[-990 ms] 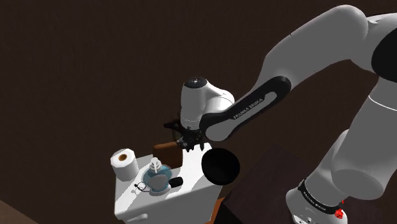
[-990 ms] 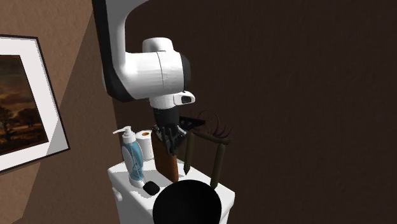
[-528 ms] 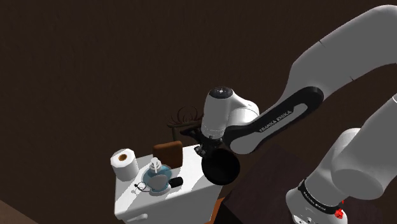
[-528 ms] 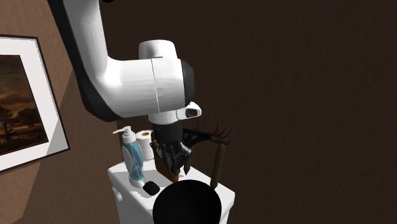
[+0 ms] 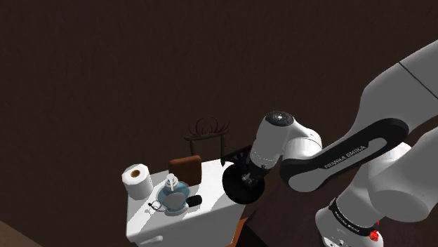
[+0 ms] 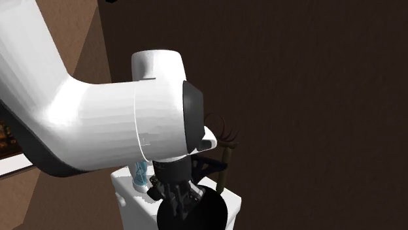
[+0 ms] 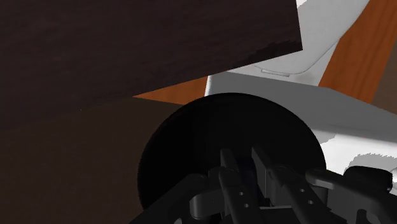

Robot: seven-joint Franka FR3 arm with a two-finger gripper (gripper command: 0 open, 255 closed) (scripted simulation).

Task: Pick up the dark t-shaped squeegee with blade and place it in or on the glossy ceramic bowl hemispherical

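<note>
Well, the jaws look clamped. The gripper has its two black fingers drawn close together, and the dark squeegee hangs clear of any surface right beside them. Its blade sticks out sideways at hand height, towards the second exterior view's right. It is all black on black, so the exact hold on the handle is hard to make out.

Straight under the fingertips is the glossy black bowl, and the gripper hangs over its mouth. The bowl sits on the white tank, at the corner nearest the arm's stand.

Further along, an upright brown block stands by the tank's back edge. A dark post with a tangle on top rises just behind it.

Near the middle of the tank, towards the front edge, is a blue soap dispenser with a small black thing just beside it. A toilet roll stands on the far corner, at the shoulder view's left. A dark brown wall runs behind everything.
</note>
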